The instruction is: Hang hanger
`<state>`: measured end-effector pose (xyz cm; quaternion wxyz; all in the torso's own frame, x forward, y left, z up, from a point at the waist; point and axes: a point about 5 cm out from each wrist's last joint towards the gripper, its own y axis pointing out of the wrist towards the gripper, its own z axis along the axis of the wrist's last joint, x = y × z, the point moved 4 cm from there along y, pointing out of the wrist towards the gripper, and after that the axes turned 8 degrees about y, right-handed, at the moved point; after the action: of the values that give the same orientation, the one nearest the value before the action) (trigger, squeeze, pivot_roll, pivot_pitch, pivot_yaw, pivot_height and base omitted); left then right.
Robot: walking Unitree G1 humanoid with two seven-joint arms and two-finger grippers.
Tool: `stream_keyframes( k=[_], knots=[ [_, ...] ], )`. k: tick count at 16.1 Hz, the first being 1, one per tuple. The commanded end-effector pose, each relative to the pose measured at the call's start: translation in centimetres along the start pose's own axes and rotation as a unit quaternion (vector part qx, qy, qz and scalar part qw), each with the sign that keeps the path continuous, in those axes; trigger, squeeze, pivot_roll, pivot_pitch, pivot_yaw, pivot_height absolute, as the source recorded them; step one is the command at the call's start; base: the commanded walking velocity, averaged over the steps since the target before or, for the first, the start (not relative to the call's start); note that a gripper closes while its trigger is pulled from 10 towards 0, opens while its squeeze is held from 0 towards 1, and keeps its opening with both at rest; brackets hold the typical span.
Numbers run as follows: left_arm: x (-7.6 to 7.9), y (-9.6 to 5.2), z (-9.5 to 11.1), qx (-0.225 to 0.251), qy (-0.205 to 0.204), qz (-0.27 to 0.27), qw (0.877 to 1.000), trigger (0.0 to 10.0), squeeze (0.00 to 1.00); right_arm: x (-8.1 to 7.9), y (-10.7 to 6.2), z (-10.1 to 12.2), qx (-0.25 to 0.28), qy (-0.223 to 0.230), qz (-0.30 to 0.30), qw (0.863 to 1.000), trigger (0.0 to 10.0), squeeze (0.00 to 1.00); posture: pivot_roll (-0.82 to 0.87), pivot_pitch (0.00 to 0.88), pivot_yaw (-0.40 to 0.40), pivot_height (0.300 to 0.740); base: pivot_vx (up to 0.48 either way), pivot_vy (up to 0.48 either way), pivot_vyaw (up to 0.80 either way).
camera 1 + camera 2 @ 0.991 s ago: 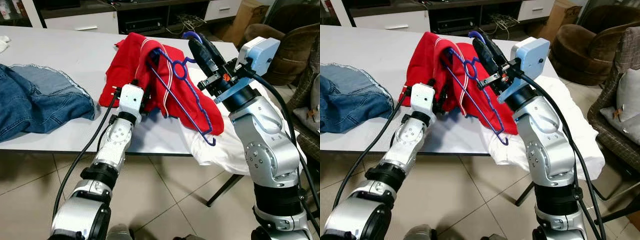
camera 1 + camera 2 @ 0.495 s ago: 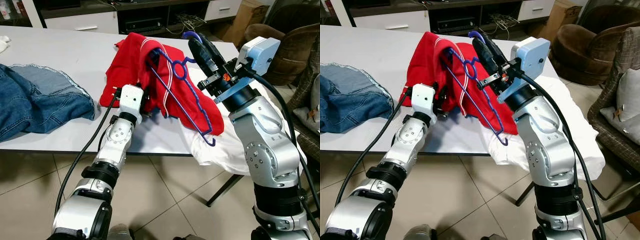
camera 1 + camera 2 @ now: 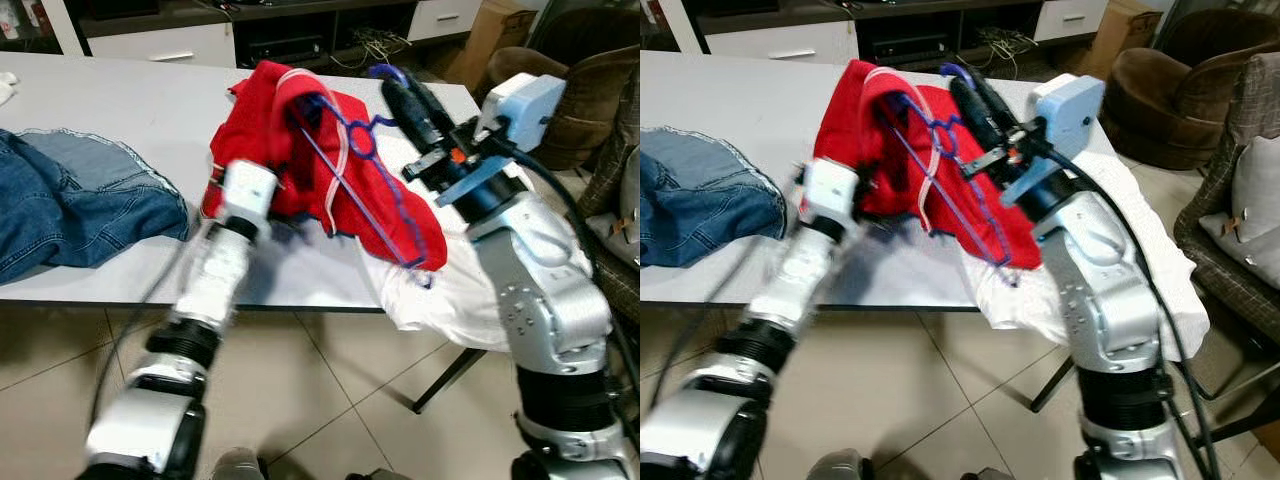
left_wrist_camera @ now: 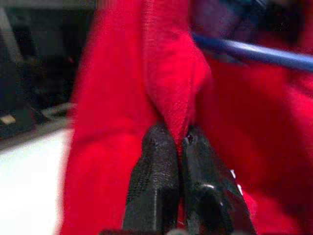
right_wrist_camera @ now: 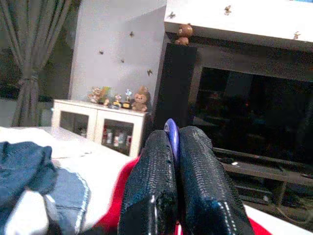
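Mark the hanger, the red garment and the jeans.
hanger (image 3: 362, 146), left eye view, loop below the hook
red garment (image 3: 405, 218), left eye view, lower right fold
jeans (image 3: 70, 205), left eye view, middle of the denim

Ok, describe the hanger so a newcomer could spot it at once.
On the white table, find the red garment heaped near its right end. The hanger is the thin blue plastic frame slanting across that cloth, its hook pinched in the right gripper; nothing else there is blue wire-like.
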<state>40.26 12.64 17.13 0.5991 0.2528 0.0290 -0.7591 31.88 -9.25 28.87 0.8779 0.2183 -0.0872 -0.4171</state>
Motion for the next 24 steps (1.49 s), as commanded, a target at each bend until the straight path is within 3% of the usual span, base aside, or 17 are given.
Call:
stream_keyframes(
  k=[1, 2, 4, 5, 8, 11, 15, 17, 21, 24],
  knots=[
    [-0.9, 0.8, 2.1, 0.041, 0.016, 0.003, 0.999, 0.0, 0.00, 0.8, -0.5, 0.2, 0.000, -0.005, -0.007, 1.000, 10.0, 0.00, 0.10, 0.009, -0.044, 0.740, 0.000, 0.000, 0.00],
    [-2.9, 0.9, 3.1, 0.060, 0.037, 0.020, 0.997, 0.0, 0.00, 1.4, -0.9, 0.0, -0.015, -0.024, -0.005, 1.000, 10.0, 0.00, 0.10, 0.011, -0.044, 0.740, 0.000, 0.000, 0.00],
    [-4.3, 1.0, 3.9, 0.074, 0.055, 0.029, 0.995, 0.0, 0.00, 1.9, -1.1, -0.2, -0.027, -0.039, -0.004, 0.999, 10.0, 0.00, 0.10, 0.012, -0.043, 0.740, 0.000, 0.000, 0.00],
    [-5.8, 1.0, 4.9, 0.091, 0.082, 0.037, 0.992, 0.0, 0.00, 2.2, -1.4, -0.3, -0.043, -0.060, 0.006, 0.997, 10.0, 0.00, 0.10, 0.011, -0.044, 0.740, 0.000, 0.000, 0.00],
    [-6.8, 1.0, 6.4, 0.115, 0.140, 0.019, 0.983, 0.0, 0.00, 1.4, -1.6, -0.7, -0.077, -0.099, 0.065, 0.990, 10.0, 0.00, 0.11, 0.006, -0.044, 0.740, 0.000, 0.000, 0.00],
    [-6.8, 1.4, 7.8, 0.136, 0.181, -0.009, 0.974, 0.0, 0.00, -0.2, -1.8, -1.1, -0.102, -0.115, 0.127, 0.980, 10.0, 0.00, 0.11, 0.004, -0.048, 0.740, 0.000, 0.000, 0.00],
    [-5.6, 1.9, 8.9, 0.157, 0.187, -0.033, 0.969, 0.0, 0.00, -1.2, -2.2, -1.3, -0.131, -0.126, 0.170, 0.968, 10.0, 0.00, 0.11, 0.004, -0.049, 0.740, 0.000, 0.000, 0.00],
    [-4.6, 2.0, 9.4, 0.168, 0.190, -0.051, 0.966, 0.0, 0.00, 0.2, -1.1, -2.5, -0.157, -0.148, 0.116, 0.970, 10.0, 0.00, 0.10, 0.005, -0.046, 0.740, 0.000, 0.000, 0.00],
    [-3.3, 1.9, 9.8, 0.179, 0.186, -0.070, 0.964, 0.0, 0.00, 0.9, 0.4, -3.6, -0.170, -0.140, 0.061, 0.974, 10.0, 0.00, 0.11, 0.003, -0.049, 0.740, 0.000, 0.000, 0.00],
    [-3.9, 1.6, 9.2, 0.168, 0.187, -0.063, 0.966, 0.0, 0.00, 3.0, 0.4, -3.6, -0.178, -0.146, 0.008, 0.973, 10.0, 0.00, 0.12, 0.004, -0.053, 0.740, 0.000, 0.000, 0.00]
  ],
)
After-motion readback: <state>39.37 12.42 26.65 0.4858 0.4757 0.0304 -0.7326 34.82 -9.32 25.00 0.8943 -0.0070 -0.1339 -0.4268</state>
